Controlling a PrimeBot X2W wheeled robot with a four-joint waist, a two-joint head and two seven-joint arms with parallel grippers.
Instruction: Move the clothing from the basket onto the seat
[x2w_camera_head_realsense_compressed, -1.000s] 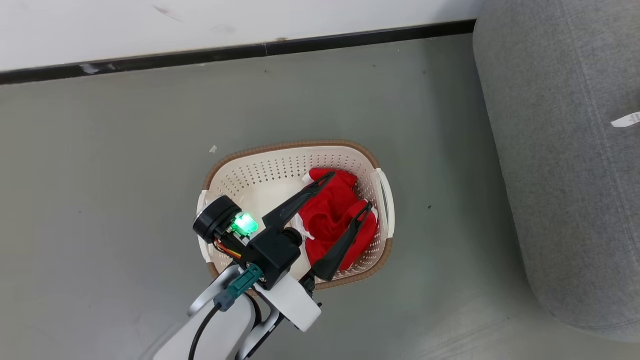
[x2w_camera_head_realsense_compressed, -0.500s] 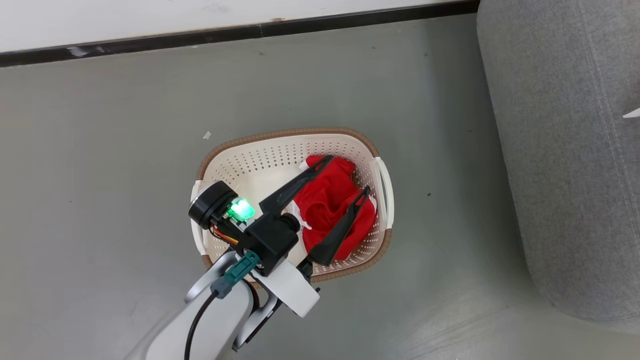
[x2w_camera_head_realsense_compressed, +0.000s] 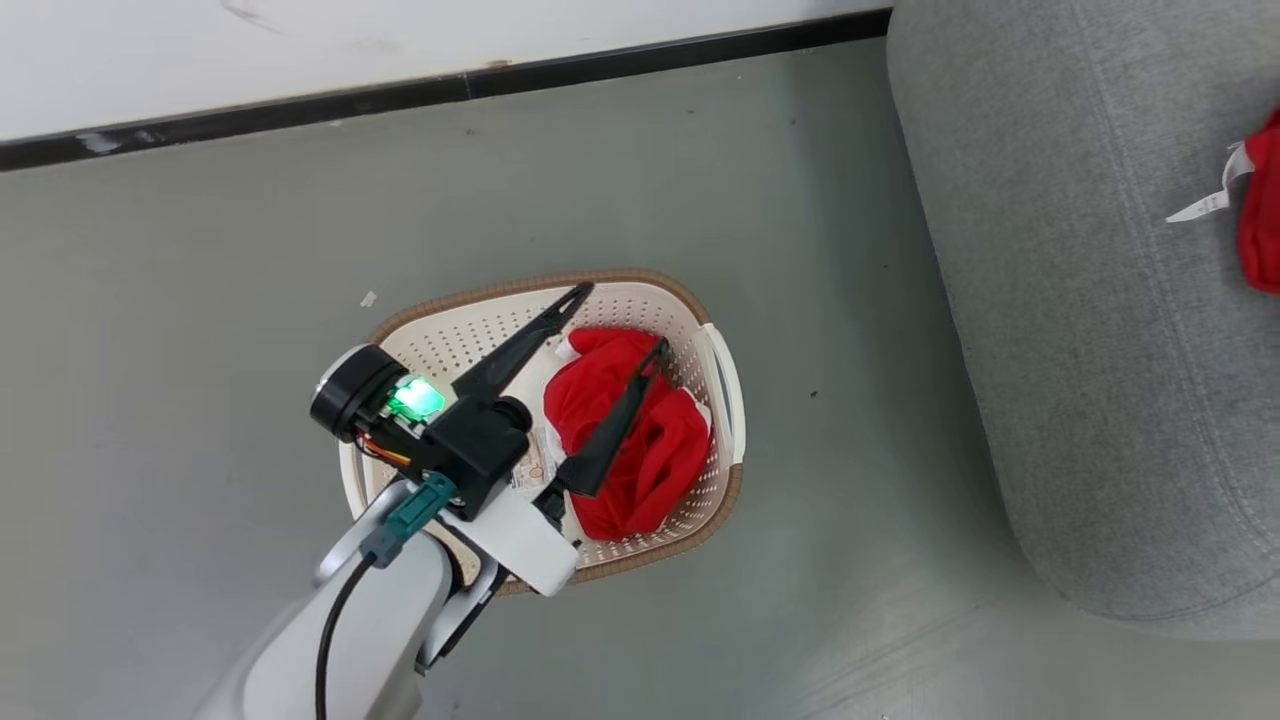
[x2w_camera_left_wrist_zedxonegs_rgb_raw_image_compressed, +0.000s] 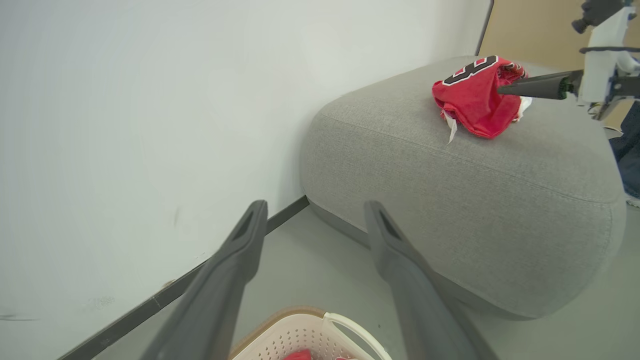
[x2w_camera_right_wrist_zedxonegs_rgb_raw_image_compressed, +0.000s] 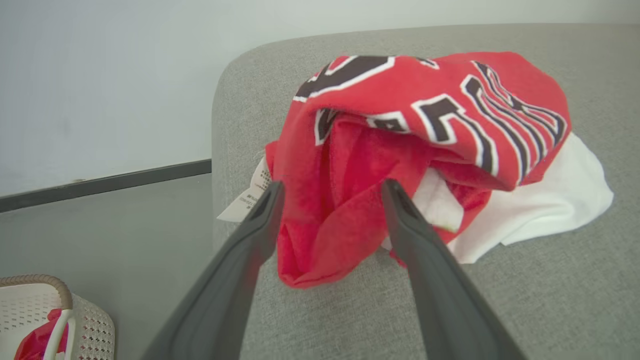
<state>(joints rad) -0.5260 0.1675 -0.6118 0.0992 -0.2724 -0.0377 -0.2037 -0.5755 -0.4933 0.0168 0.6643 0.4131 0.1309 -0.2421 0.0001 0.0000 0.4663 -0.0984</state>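
The cream basket (x2w_camera_head_realsense_compressed: 712, 372) with a brown rim stands on the grey floor, and red clothing (x2w_camera_head_realsense_compressed: 640, 470) lies bunched in its right half. My left gripper (x2w_camera_head_realsense_compressed: 620, 318) hovers open above it, one finger over the red cloth, one near the far rim, holding nothing. In the left wrist view my left gripper (x2w_camera_left_wrist_zedxonegs_rgb_raw_image_compressed: 314, 210) points at the grey seat (x2w_camera_left_wrist_zedxonegs_rgb_raw_image_compressed: 450, 175). A red jersey (x2w_camera_right_wrist_zedxonegs_rgb_raw_image_compressed: 400, 125) with black-and-white lettering lies crumpled on the seat (x2w_camera_right_wrist_zedxonegs_rgb_raw_image_compressed: 500, 310). My right gripper (x2w_camera_right_wrist_zedxonegs_rgb_raw_image_compressed: 332, 187) is open just in front of it, fingers astride a red fold.
A white wall with a black skirting strip (x2w_camera_head_realsense_compressed: 400, 95) runs behind the basket. Grey floor (x2w_camera_head_realsense_compressed: 850, 300) separates basket and seat. The jersey's white tag (x2w_camera_head_realsense_compressed: 1200, 205) hangs on the seat's top. A dark trouser leg (x2w_camera_left_wrist_zedxonegs_rgb_raw_image_compressed: 627, 145) shows beyond the seat.
The head camera has shifted, bringing the red jersey on the seat into view. My open left gripper has moved from astride the basket's clothing toward the far rim.
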